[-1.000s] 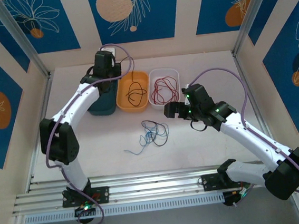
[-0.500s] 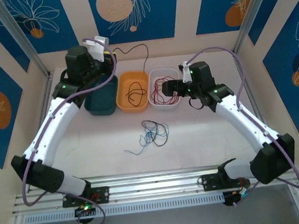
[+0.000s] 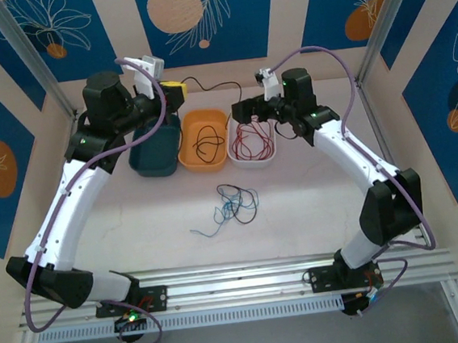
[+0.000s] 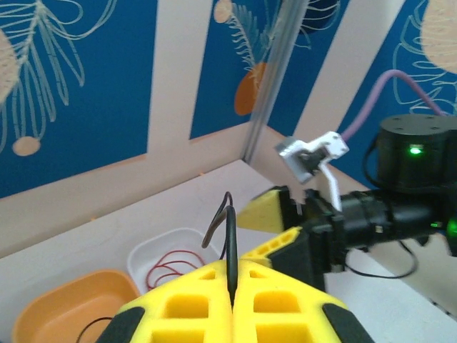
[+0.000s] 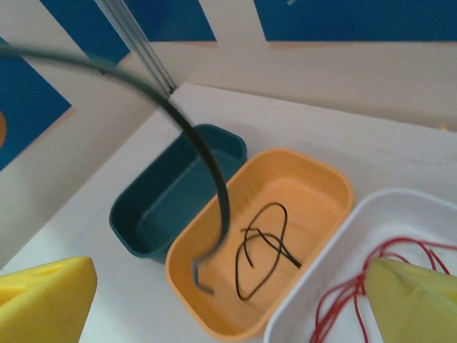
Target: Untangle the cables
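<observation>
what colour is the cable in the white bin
Red; the cable in the white bin shows best in the top external view.

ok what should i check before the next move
1. left gripper jaws shut on the black cable: ok
2. right gripper jaws open: ok
3. black cable's free end over the orange bin: cannot tell
4. teal bin empty: ok
5. blue cable off the table and binned: not ok
</observation>
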`<state>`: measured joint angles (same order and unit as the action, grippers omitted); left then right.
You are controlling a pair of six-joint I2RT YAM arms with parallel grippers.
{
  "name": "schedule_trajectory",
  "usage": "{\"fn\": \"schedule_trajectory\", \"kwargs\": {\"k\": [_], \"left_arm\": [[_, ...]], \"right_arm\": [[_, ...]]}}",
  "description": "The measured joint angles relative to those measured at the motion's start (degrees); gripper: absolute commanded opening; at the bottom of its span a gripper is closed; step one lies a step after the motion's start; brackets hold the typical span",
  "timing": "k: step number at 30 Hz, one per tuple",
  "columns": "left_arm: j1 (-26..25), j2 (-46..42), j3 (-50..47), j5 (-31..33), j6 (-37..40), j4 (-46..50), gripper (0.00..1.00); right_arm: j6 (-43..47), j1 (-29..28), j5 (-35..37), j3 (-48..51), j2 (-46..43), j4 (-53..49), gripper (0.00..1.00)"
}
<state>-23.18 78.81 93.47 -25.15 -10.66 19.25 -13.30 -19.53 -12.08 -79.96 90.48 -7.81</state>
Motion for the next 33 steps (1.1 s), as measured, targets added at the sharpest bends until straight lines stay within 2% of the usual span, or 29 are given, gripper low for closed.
{"fn": "schedule_trajectory", "kwargs": {"k": [3, 4, 8, 11, 12, 19, 22, 33], "left_arm": [[0.0, 0.0, 0.0, -2.69, -1.38, -0.13, 0.0], [0.0, 0.0, 0.0, -3.56, -1.66, -0.2, 0.0], [0.0, 0.0, -0.28, -5.97, -3.02, -0.98, 0.0], [0.0, 0.0, -2.38, -6.01, -4.2, -4.7, 0.0], [0.0, 0.04, -3.28, -5.9, -4.66, -6.05, 0.0], [-0.61, 5.03, -6.32, -3.72, -9.97, -19.26, 0.0], [-1.92, 8.11, -6.34, -0.98, -10.56, -21.94, 0.0], [-4.0, 11.74, -8.59, 13.64, -11.96, -24.85, 0.0]], "right_arm": [[0.5, 0.0, -0.48, -2.51, 2.19, 0.66, 0.9], [0.85, 0.0, -0.61, -3.48, 2.91, 0.7, 0.82], [0.94, -0.02, -1.97, -5.81, 4.24, 0.79, 0.34], [-0.09, -0.83, -2.34, -5.81, 4.13, 0.9, 0.06], [-0.81, -1.4, -2.25, -5.75, 4.11, 0.79, 0.0], [-5.88, -10.93, -0.52, -1.86, 1.49, 0.35, 0.0], [-7.82, -14.84, -0.13, -1.64, 1.25, 0.35, 0.0], [-11.5, -16.5, 0.07, -1.09, 1.62, 1.42, 0.0]]}}
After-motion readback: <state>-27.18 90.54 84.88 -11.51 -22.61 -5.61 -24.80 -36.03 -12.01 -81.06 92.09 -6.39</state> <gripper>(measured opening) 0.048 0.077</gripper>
